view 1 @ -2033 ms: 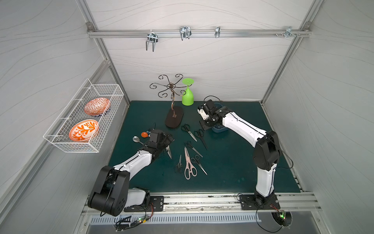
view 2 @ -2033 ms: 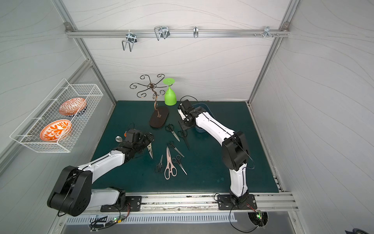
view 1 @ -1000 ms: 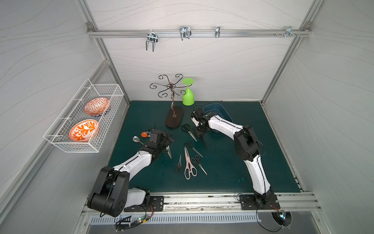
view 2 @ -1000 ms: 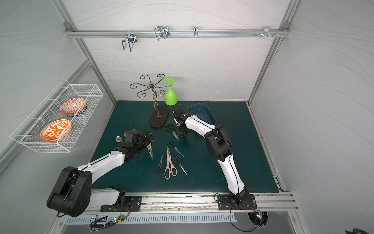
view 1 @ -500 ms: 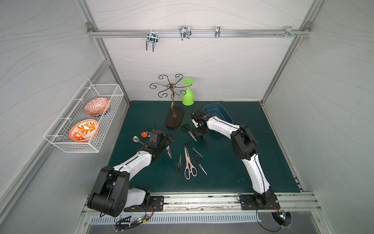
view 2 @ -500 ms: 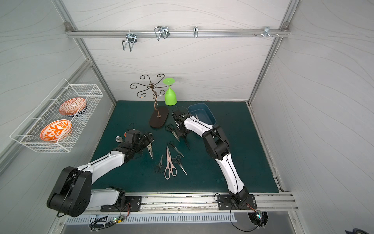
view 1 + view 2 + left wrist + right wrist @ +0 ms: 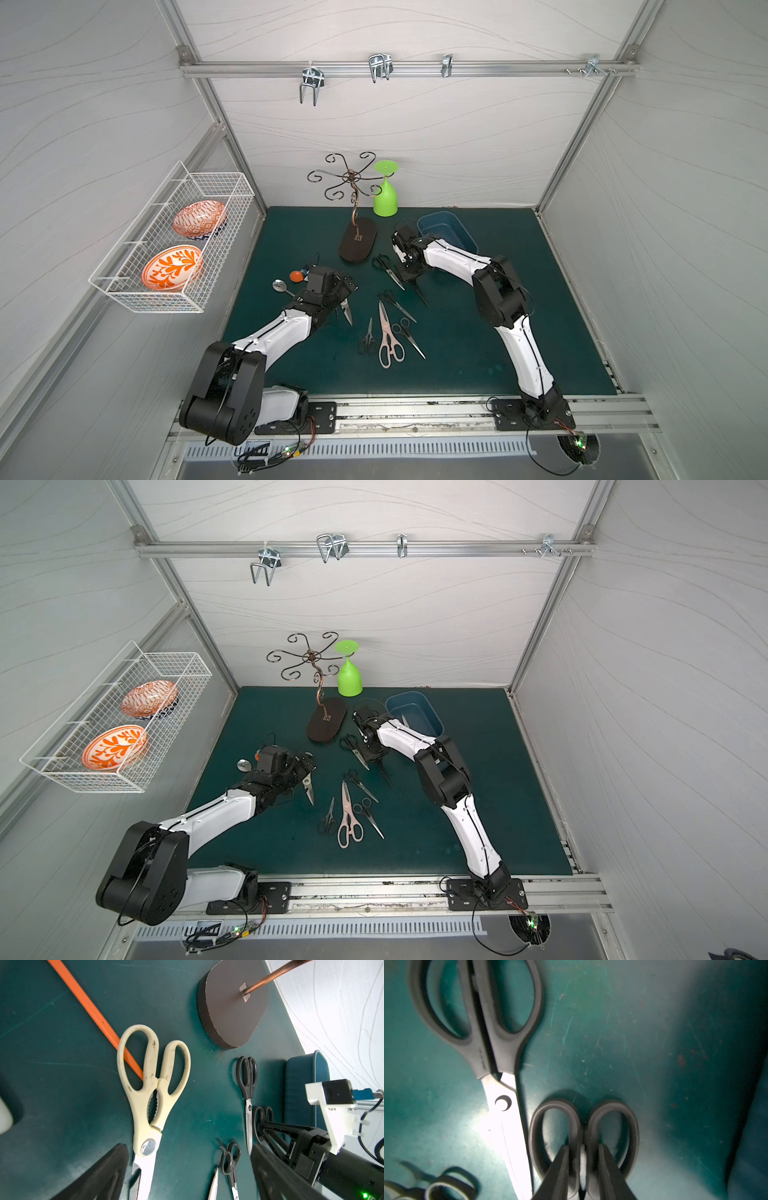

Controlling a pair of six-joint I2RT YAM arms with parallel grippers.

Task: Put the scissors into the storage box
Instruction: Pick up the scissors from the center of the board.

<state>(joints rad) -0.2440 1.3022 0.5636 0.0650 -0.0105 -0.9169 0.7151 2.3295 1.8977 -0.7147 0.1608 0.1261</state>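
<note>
Two black loops of the scissors (image 7: 556, 1104) sit pinched in right tool (image 7: 583, 1146); left tool (image 7: 187, 1153) gapes.

Inventory, as I see it:
- Small black scissors (image 7: 577, 1126): matt plastic loops.
- Larger black scissors (image 7: 481, 1028): matt plastic handles, mirror-bright steel blades.
- Cream shears (image 7: 149, 1084): smooth plastic, stained.
- Storage box (image 7: 299, 1084): smooth blue plastic.
- Bench (image 7: 623, 1043): matt, scratched green mat.
- My right claw (image 7: 582, 1148): matt black plastic.

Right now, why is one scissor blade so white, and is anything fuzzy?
Right wrist view: glare bleaches the big black scissors blade white, a small pair nearby is smeared, and one side sinks into shadow. Left wrist view: the cream shears look sharp. Both top views: even light, no harsh glare.
</note>
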